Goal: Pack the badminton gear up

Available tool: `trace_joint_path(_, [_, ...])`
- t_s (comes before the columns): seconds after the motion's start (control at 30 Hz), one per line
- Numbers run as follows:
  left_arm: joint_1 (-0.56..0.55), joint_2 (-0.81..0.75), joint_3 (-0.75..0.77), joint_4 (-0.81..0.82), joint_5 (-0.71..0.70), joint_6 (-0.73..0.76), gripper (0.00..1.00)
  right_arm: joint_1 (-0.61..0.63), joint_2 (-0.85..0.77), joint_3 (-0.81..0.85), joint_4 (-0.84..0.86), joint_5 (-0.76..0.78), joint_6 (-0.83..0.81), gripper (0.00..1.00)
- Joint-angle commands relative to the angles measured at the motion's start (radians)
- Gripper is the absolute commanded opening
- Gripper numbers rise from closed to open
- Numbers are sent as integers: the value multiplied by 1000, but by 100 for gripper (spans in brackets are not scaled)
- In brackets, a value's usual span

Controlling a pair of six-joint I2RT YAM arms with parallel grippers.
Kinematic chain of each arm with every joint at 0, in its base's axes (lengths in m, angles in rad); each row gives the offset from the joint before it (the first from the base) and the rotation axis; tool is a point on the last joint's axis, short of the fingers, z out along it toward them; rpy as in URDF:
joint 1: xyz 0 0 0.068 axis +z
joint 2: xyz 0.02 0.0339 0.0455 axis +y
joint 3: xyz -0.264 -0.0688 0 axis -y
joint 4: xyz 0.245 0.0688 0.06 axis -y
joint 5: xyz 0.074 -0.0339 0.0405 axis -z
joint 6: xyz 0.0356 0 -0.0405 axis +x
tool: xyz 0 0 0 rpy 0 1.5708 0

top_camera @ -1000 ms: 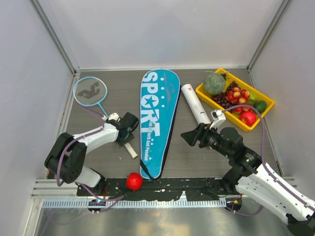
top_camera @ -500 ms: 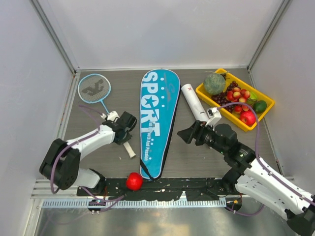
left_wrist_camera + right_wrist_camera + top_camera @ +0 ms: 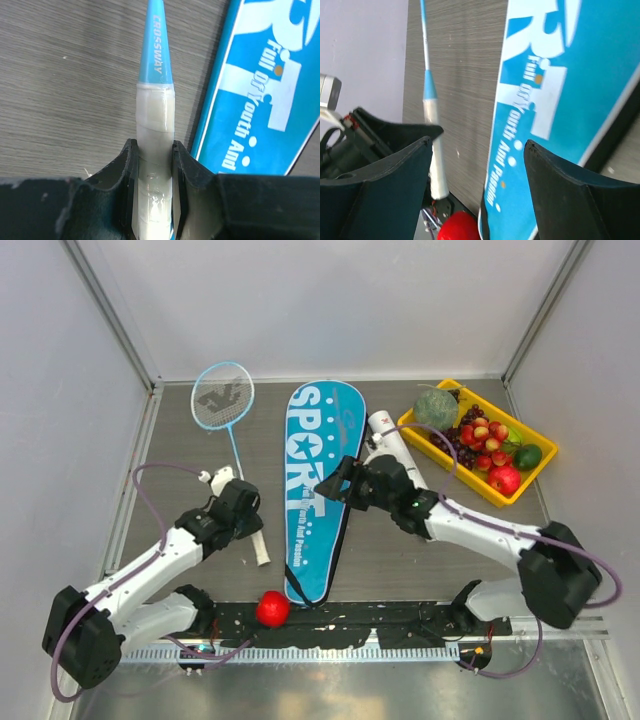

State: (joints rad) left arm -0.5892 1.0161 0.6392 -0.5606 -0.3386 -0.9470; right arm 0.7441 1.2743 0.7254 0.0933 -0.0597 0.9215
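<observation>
One light-blue-framed racket (image 3: 223, 396) lies left of the blue "SPORT" cover (image 3: 318, 480), its head at the back. My left gripper (image 3: 244, 508) is shut on the racket's white handle (image 3: 155, 125), with the cover (image 3: 260, 85) just to its right. My right gripper (image 3: 334, 484) is open and empty above the cover's right edge. Its wrist view looks down on the cover (image 3: 555, 75) and the racket handle (image 3: 436, 165). The white tube (image 3: 392, 445) lies right of the cover, partly behind the right arm. No second racket or shuttlecock shows.
A yellow tray (image 3: 545, 453) of fruit stands at the back right. A red ball (image 3: 271, 608) sits at the near edge by the cover's tail and shows in the right wrist view (image 3: 460, 227). White walls close the left, back and right.
My left gripper has swung the racket so its head moved back and right, the shaft now almost parallel to the cover. My right gripper has moved left from beside the tube to over the cover.
</observation>
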Motion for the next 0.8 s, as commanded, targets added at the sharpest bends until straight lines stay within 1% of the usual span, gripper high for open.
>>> trace_joint_path(0.0, [-50,-66,-6,83,0,63,0,41,164,136,204,-41,40,78])
trace_joint_path(0.1, [-87,-93,-1,80,-13,77,0,64,310,204,276,-103,40,77])
trace_joint_path(0.27, [-141,-128,-12,108,1,99,0,86,465,310,371,-179,46,75])
trace_joint_path(0.3, [-146,-135,-15,116,7,102,0,90,480,331,381,-187,50,74])
trace_joint_path(0.33, [-149,-139,-19,119,6,105,0,92,506,339,390,-204,56,68])
trace_joint_path(0.4, [-152,-143,-26,113,1,102,0,93,520,336,407,-198,74,66])
trace_joint_path(0.5, [-153,-165,-52,149,27,114,0,97,542,344,418,-207,74,68])
trace_joint_path(0.57, [-155,-183,-75,189,55,119,0,95,566,351,418,-232,70,68])
trace_joint_path(0.7, [-156,-209,-96,240,113,148,0,101,606,350,477,-302,66,68])
trace_joint_path(0.77, [-161,-211,-95,240,130,149,0,107,622,353,477,-321,65,67])
